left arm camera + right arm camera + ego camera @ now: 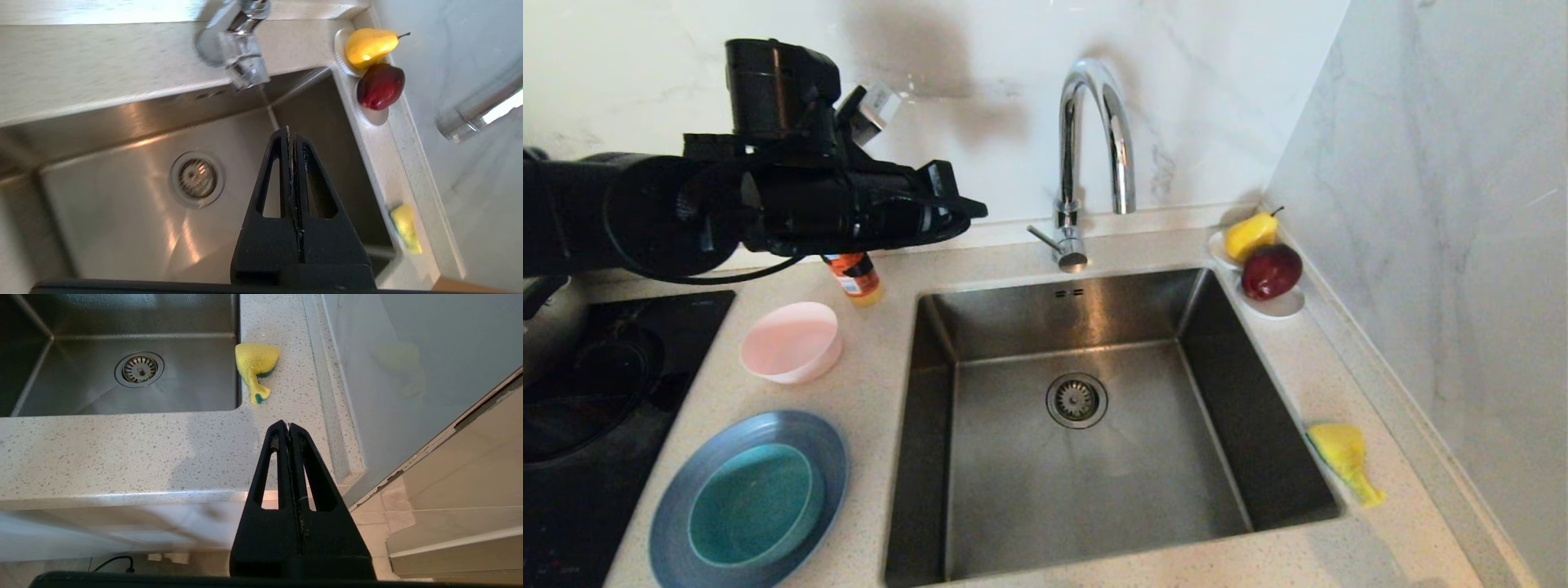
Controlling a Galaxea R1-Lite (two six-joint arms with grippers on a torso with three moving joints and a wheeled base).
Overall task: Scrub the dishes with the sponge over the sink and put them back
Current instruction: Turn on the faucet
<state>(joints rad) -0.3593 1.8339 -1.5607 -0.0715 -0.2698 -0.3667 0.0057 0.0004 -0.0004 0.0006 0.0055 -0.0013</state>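
Left arm: the black left gripper (968, 211), nearest the head camera, is hanging high at about ten o'clock in the head view, above the counter's back-left part; its fingers are pressing flat together and holding nothing.
Sink: the large square brushed stainless steel sink (1013, 482) is sitting at the centre, its round metal drain strainer (1076, 400) lying in the middle of the floor, with the chrome arched tap (1094, 139) standing behind it at twelve o'clock.
Counter: the pale speckled stone counter (874, 384) is wrapping around the basin.
Plate: the wide grey-blue round plate (678, 498) is lying at seven o'clock, left of the basin.
Teal bowl: the smaller teal bowl (756, 502) is sitting inside that plate.
Pink bowl: the small pale pink bowl (792, 339) is standing upright at nine o'clock, just behind the plate and apart from it.
Right arm: the black right gripper (289, 425) is hanging off the counter's front edge, fingers closed together and empty.
Fruit: a yellow pear (1251, 235) and a dark red apple (1271, 271) are resting on a small white oval dish (1282, 305) at two o'clock.
Sponge: the small yellow sponge with a green scouring side (1343, 457) is lying crumpled at four o'clock on the counter, just beside the basin's right rim.
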